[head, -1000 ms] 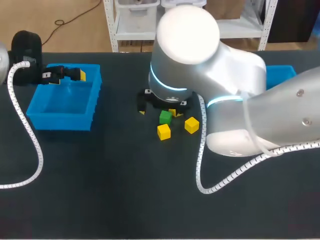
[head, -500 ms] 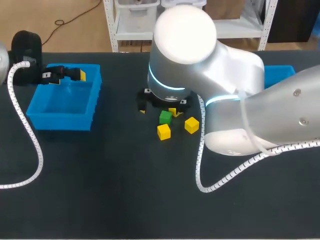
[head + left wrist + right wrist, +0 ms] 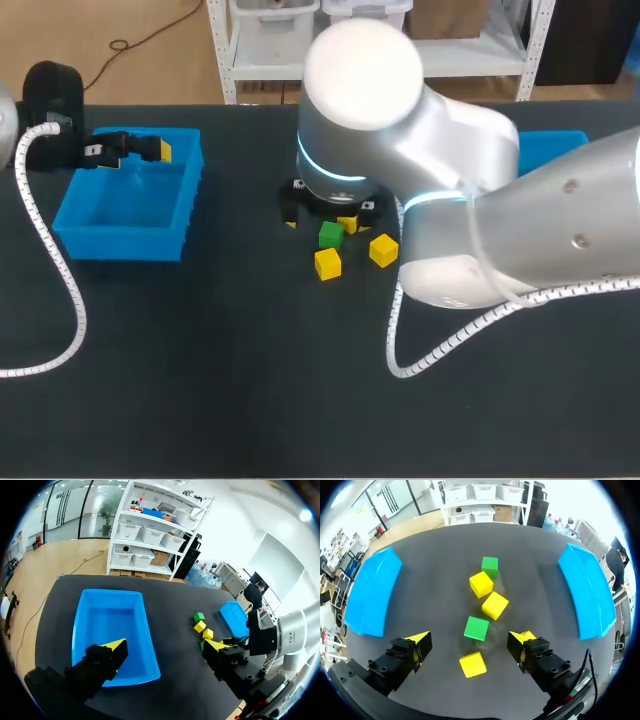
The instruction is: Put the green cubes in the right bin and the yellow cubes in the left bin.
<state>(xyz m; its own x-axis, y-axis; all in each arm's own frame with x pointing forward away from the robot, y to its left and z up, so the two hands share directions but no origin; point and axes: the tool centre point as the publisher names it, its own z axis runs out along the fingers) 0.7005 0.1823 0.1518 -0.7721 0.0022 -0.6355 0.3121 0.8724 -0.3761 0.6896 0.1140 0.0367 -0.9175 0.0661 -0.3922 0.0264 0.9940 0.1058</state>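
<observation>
My right tool (image 3: 472, 639) hangs wide open over the green cube (image 3: 476, 628) on the bench (image 3: 420, 545), I think to pinch it. My left tool (image 3: 165, 645) hangs open and empty above the left bin (image 3: 107, 615), out of its way.

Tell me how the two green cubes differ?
The near green cube lies close by the right gripper's open fingers; the far green cube lies farther ahead. The near one has yellow cubes before and behind it; the far one ends the row. Both lie outside the bins.
</observation>
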